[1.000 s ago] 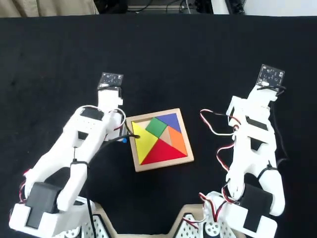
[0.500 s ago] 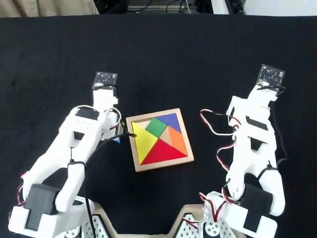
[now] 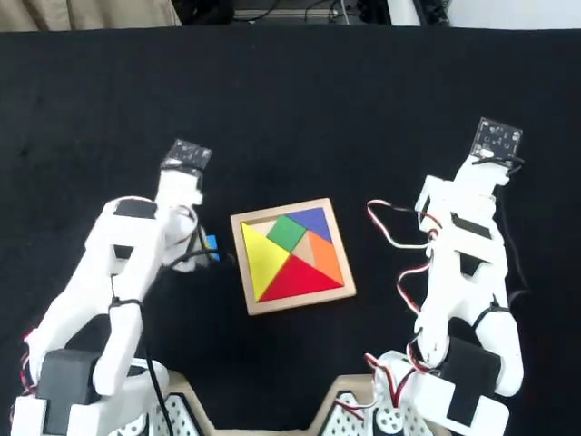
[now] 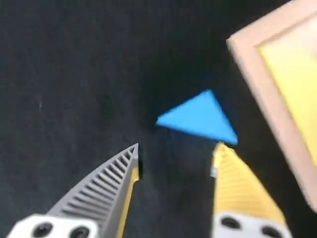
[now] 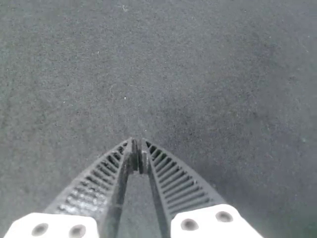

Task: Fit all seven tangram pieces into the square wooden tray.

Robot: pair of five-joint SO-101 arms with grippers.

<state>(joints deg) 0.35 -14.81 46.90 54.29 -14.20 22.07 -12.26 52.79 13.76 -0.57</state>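
Black counter, blue triangle just beside tray. Likely thin, light, rigid; pinch across edges. Left pincer apart, right pincer together.

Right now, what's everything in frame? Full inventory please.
wooden tray: one, tan, mid-table between the arms.
pieces in the tray: six; yellow triangle, red triangle, green square, blue piece, orange piece, light-orange piece.
light-blue triangle: one, on the cloth just outside the tray.
black cloth: one, covers the table.
left gripper: open, right at the light-blue triangle, not holding it.
right gripper: shut, empty, over bare cloth.
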